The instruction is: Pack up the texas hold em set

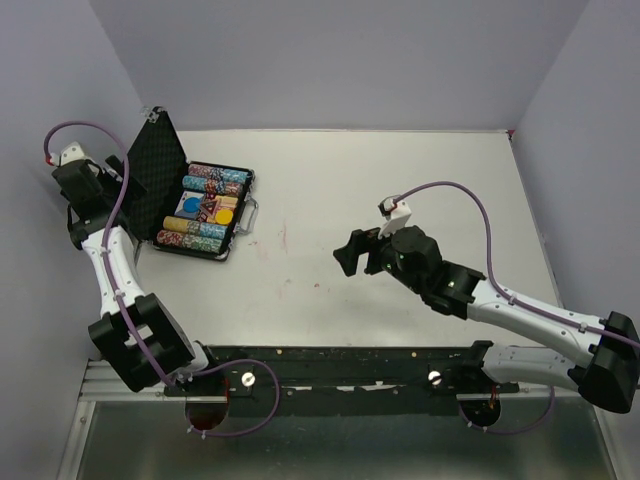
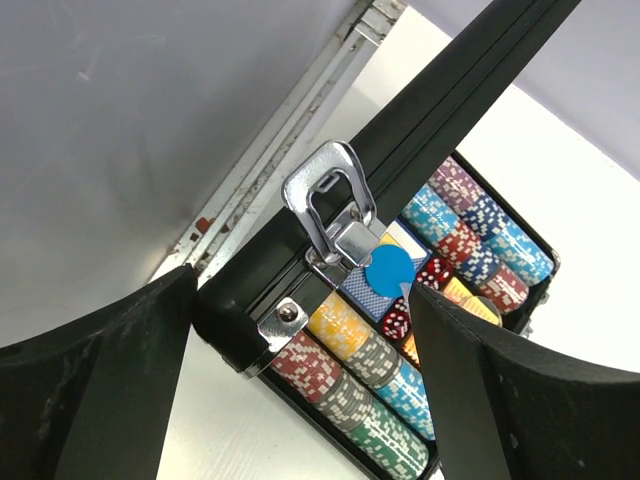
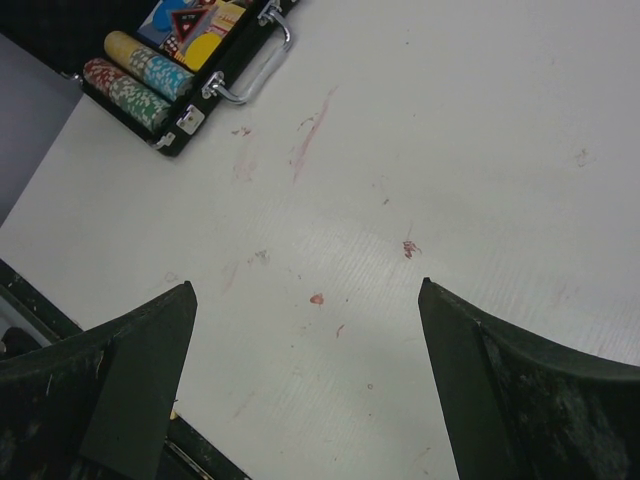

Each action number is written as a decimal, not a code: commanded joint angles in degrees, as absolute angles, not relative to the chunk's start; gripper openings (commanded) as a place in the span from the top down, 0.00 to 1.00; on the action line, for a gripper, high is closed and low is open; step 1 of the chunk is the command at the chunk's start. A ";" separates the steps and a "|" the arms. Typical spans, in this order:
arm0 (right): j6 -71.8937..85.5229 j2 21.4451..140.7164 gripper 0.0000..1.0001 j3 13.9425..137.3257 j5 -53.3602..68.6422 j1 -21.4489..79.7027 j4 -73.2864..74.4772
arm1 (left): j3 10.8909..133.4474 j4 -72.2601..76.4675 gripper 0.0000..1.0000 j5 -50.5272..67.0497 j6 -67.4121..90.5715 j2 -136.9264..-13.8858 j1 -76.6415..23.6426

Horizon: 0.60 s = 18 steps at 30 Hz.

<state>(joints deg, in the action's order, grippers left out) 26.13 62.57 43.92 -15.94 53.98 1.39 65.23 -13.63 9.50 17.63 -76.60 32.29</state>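
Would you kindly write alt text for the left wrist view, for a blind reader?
An open black case with a silver latch holds rows of multicoloured chips and a blue disc. The open left gripper frames it.

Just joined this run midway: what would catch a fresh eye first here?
The open black case at the table's left rear stands out, lid raised, rows of multicoloured chips inside with a blue disc on top. The left gripper hangs open close by its silver latch. The right gripper is open over the red-smudged table.
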 commanded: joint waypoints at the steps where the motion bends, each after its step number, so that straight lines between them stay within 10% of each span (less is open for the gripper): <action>1: 26.81 61.70 0.00 43.33 -15.29 53.88 0.97 | 66.45 -12.83 0.10 14.41 18.90 -75.59 32.17; 18: 27.34 61.08 0.00 41.13 -15.12 53.88 -1.93 | 64.25 -22.22 0.08 20.99 16.26 -65.93 20.66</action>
